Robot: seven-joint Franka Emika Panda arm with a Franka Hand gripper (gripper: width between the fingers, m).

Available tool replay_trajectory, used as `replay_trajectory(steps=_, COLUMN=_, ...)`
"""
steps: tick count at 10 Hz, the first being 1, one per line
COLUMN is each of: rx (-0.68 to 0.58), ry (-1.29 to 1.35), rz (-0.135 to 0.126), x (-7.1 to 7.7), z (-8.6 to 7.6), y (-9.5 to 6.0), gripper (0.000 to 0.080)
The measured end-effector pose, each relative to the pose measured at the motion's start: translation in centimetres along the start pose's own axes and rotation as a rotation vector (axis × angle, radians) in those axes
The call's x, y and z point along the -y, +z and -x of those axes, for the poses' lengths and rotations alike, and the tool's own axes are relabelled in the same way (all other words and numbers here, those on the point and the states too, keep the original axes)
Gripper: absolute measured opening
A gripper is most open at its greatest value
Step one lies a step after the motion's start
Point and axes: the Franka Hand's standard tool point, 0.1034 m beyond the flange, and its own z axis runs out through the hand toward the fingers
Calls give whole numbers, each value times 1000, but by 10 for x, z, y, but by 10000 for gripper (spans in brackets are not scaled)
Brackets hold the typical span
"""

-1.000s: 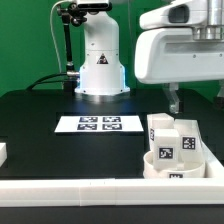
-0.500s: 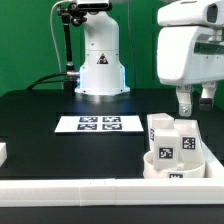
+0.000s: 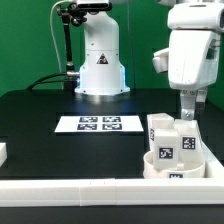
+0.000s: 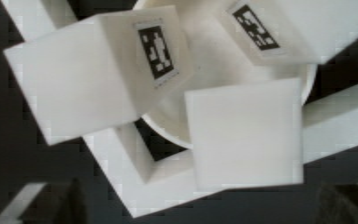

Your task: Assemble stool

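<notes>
White plastic rectangular leg blocks (image 3: 172, 132) w/ tags sit on the round white disc seat (image 3: 165, 165) at desk's front corner; prob. light, stiff, slick, so pinch flat sides; end effector (image 3: 187, 112) spread, empty.

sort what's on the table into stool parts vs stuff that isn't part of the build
Stool parts: round seat; leg blocks standing on and around it.

Not part of the build: marker board; white rail along the table's front edge; small white piece at the exterior view's left.
</notes>
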Motion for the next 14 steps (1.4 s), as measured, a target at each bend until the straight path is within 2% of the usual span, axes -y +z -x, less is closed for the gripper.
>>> replay_trajectory(steps=5, rx=12, ry=-11, rz=-17, x=10, z=-1, y=13, gripper=649)
replay_trajectory(steps=12, rx=22, ry=28, rz=-19, x=14, z=0, y=19, gripper=638)
replay_trajectory(steps=13, rx=22, ry=29, rz=-19, x=13, z=0, y=19, gripper=466)
replay_trajectory(steps=14, rx=22, ry=32, rz=-19, x=13, z=0, y=19, gripper=336)
